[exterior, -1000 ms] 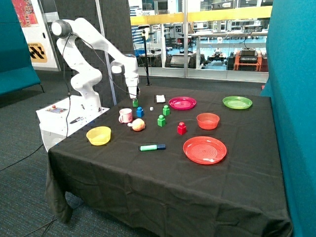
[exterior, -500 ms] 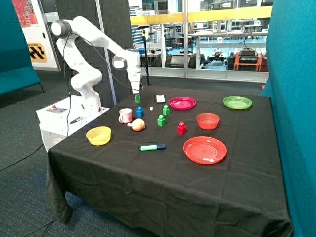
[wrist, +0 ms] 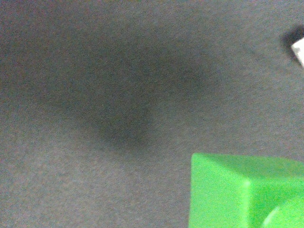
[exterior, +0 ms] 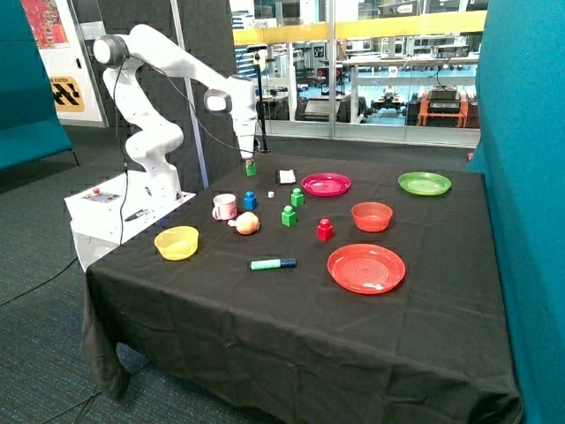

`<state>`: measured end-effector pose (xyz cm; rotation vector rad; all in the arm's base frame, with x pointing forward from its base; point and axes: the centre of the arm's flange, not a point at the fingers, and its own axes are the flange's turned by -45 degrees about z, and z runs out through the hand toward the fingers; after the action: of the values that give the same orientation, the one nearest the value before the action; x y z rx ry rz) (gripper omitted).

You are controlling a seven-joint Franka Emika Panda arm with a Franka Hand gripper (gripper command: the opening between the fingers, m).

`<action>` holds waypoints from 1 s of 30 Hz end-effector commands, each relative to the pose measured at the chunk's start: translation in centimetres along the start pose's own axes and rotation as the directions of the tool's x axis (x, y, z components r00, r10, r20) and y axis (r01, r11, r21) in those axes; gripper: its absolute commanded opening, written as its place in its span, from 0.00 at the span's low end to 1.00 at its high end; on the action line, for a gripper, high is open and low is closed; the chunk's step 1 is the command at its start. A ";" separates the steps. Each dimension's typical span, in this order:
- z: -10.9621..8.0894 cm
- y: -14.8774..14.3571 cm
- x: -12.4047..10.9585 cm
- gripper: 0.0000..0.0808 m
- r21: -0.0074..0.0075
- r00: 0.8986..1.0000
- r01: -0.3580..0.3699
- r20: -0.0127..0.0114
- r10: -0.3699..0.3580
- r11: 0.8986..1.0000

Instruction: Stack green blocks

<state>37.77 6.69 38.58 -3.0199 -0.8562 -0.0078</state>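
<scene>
My gripper (exterior: 250,161) hangs above the far corner of the black table (exterior: 291,336), shut on one green block (exterior: 251,168) that is lifted clear of the cloth. The wrist view shows this held green block (wrist: 242,190) close up, with its stud at the frame's corner and only dark cloth beneath. Two more green blocks stand on the table: one (exterior: 297,197) near the pink plate, the other (exterior: 289,215) a little nearer the front, beside the blue brick.
A pink mug (exterior: 224,207), blue brick (exterior: 250,200) and peach-coloured fruit (exterior: 247,223) sit below the gripper. Around them are a red brick (exterior: 325,230), yellow bowl (exterior: 177,242), green marker (exterior: 273,263), red plate (exterior: 365,268), orange bowl (exterior: 372,215), pink plate (exterior: 326,184), green plate (exterior: 424,183) and white item (exterior: 287,176).
The gripper has risen from the table behind the mug with the green block in it and moved slightly toward the table's back edge.
</scene>
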 end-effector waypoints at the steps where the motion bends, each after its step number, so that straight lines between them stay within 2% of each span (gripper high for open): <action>1: -2.1 2.4 1.3 0.01 -0.001 0.999 -0.044 0.005 0.044 0.999; 8: -3.0 3.6 2.0 0.00 -0.002 0.998 -0.066 0.005 0.066 0.998; 20: -5.2 5.6 4.8 0.00 -0.002 0.996 -0.094 0.005 0.094 0.996; 30: -6.1 7.0 6.6 0.00 -0.002 0.994 -0.108 0.005 0.108 0.994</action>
<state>44.77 4.45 43.61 -3.0574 -0.7191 -0.0003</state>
